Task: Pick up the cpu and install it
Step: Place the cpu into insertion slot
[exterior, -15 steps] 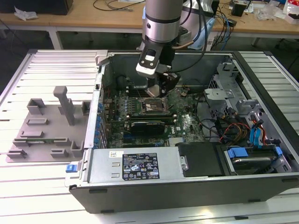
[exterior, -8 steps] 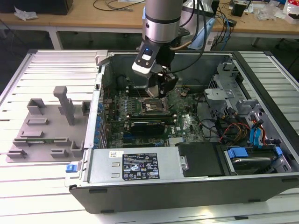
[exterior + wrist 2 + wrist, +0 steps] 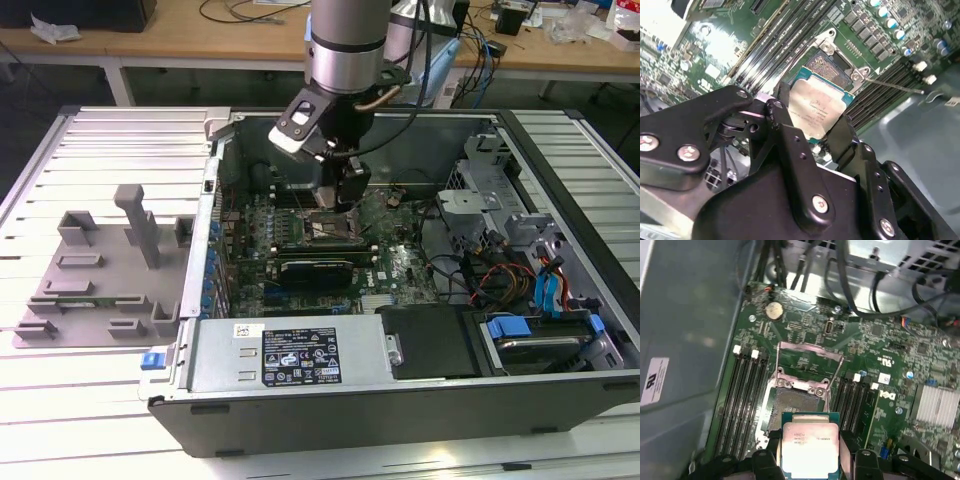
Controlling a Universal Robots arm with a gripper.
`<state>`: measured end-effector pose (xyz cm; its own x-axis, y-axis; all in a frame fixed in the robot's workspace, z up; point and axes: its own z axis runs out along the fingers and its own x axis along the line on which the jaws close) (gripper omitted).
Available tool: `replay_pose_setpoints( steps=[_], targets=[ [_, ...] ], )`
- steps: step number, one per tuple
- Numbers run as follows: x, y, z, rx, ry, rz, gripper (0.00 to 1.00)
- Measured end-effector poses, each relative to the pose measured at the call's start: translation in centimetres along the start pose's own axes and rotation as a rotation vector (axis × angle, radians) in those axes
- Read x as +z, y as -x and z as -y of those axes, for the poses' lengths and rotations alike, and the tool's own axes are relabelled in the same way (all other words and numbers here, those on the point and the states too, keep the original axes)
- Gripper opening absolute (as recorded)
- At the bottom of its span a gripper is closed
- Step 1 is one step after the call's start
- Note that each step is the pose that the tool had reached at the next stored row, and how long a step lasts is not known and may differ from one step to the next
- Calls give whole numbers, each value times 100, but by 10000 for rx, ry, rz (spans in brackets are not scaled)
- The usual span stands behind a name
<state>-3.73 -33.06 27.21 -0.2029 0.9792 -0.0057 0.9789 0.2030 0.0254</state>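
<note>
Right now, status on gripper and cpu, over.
Gripper shut on cpu. Held just over open socket, not seated. Load plate swung back, nothing across the opening.

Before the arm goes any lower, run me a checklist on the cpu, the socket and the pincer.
1. Grip: ok. The pincer is shut on opposite edges of the cpu, metal top facing up.
2. Socket open: ok. The load frame stands raised, and the contact area of the socket lies bare.
3. Lever out of the way: ok. In the second wrist view the lever lies off to the side, beyond the socket's edge.
4. Cpu over the socket: ok. In the exterior view it is held above the socket.
5. Corner and notch alignment: cannot tell.
</note>
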Motion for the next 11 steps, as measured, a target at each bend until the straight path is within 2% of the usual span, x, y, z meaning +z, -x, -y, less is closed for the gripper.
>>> replay_pose_setpoints(
  steps=[1, 3, 5, 11],
  targets=[
    [1, 0, 0, 168, -1, 5, 55],
    [7, 0, 0, 784, -4, 19, 55],
    [9, 0, 0, 1092, -7, 28, 55],
    [36, 0, 1, 1201, 5, 31, 55]
  ],
)
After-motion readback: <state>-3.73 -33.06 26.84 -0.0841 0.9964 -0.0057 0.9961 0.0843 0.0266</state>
